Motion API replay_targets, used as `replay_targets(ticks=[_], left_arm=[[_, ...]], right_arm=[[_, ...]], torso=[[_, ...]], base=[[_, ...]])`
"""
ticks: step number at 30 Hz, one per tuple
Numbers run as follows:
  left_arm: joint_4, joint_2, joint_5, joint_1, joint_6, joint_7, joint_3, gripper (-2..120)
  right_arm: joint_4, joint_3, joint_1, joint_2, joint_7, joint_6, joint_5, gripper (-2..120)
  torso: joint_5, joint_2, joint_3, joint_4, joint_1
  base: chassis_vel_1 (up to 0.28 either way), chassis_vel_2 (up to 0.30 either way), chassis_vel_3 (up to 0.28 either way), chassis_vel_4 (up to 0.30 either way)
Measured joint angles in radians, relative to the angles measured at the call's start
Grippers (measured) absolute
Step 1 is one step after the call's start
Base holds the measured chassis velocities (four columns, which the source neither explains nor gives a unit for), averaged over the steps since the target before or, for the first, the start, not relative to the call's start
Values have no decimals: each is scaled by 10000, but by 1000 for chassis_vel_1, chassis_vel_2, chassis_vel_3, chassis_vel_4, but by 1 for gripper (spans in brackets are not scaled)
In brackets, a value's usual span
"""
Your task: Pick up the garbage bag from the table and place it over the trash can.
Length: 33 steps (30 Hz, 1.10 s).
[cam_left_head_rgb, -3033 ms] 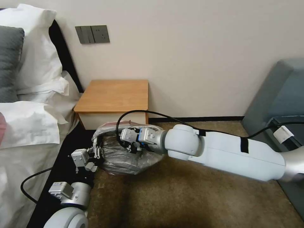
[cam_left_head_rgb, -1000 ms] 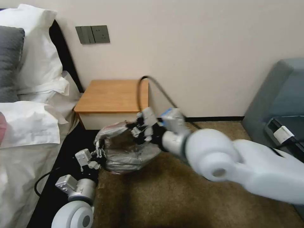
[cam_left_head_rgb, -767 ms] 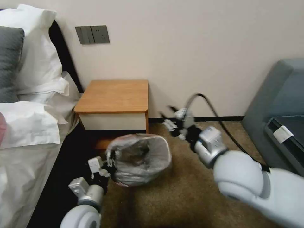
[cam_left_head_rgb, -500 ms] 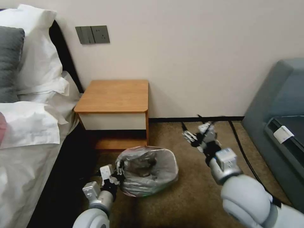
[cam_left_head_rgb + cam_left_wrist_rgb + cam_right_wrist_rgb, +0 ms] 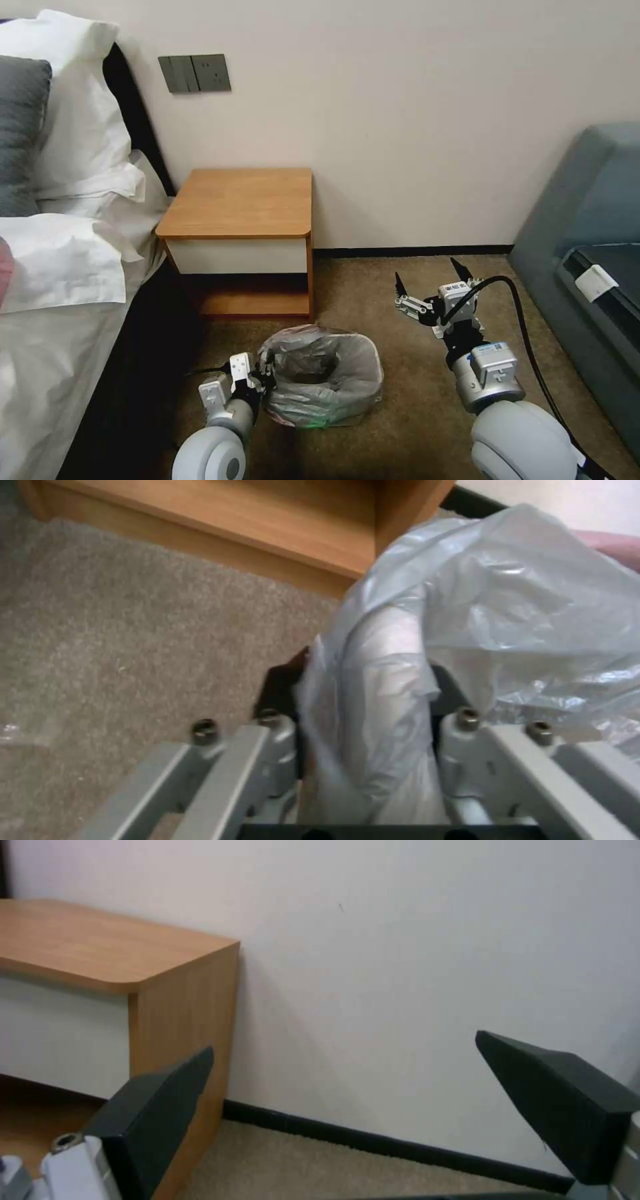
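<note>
plastic bag point(image 5: 325, 373) lines bin point(image 5: 373, 352); left gripper point(image 5: 257, 380) opening at its rim, right gripper point(image 5: 430, 288) spread, clear. risk: retracting drags bag off.

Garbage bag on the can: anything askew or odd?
The garbage bag is draped over the trash can on the carpet, crumpled and uneven. The left claw is opening at its edge; the right claw hangs open, apart.

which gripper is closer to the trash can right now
Left. The left gripper is at the trash can rim on its left side, opening around the garbage bag lining it. The right gripper is open, off to the can's right above the carpet.
</note>
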State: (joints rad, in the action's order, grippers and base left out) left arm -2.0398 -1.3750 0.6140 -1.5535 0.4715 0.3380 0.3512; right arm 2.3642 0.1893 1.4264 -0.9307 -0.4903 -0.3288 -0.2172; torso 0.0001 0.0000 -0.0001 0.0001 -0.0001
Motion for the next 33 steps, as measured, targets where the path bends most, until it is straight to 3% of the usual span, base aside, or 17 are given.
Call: replay_targets(ticks=[8, 15, 21, 24, 28, 29, 33], left_arm=[[-191, 4, -12, -142, 299, 250, 38, 59], [-504, 5, -163, -305, 45, 214, 239, 91], [-743, 41, -311, -381, -189, 73, 512, 99], [-957, 27, -732, -604, -721, -252, 725, 100], [-1216, -96, -3053, -1299, -3090, -975, 1337, 100], [-1216, -96, -3053, -1299, -3090, -975, 1337, 100], [-1734, -101, -4594, -2188, -5085, -1807, 1624, 100]], right_arm=[[-21, -111, -182, 21, -14, -48, -214, 100], [37, -308, -134, -203, -13, -53, -62, 100], [99, -337, -27, -339, -3, -30, 88, 100], [116, -254, 112, -440, 23, 149, 167, 100], [-280, 205, 897, -1066, 406, 1310, 726, 100], [-280, 205, 897, -1066, 406, 1310, 726, 100], [-1008, 1662, 2354, -2237, 1966, 3016, 1585, 100]], torso=[[0, 0, 0, 0, 0], [-3, 0, 1, -1, 0], [-3, 0, 2, -1, 0], [-2, 0, 1, -1, 0], [-2, 0, 1, 0, 0], [-2, 0, 1, 0, 0], [0, 0, 0, -1, 0]], base=[[0, 0, 0, 0], [0, 0, 0, 0], [0, 0, 0, 0], [0, 0, 0, 0], [0, 0, 0, 0], [0, 0, 0, 0], [0, 0, 0, 0]])
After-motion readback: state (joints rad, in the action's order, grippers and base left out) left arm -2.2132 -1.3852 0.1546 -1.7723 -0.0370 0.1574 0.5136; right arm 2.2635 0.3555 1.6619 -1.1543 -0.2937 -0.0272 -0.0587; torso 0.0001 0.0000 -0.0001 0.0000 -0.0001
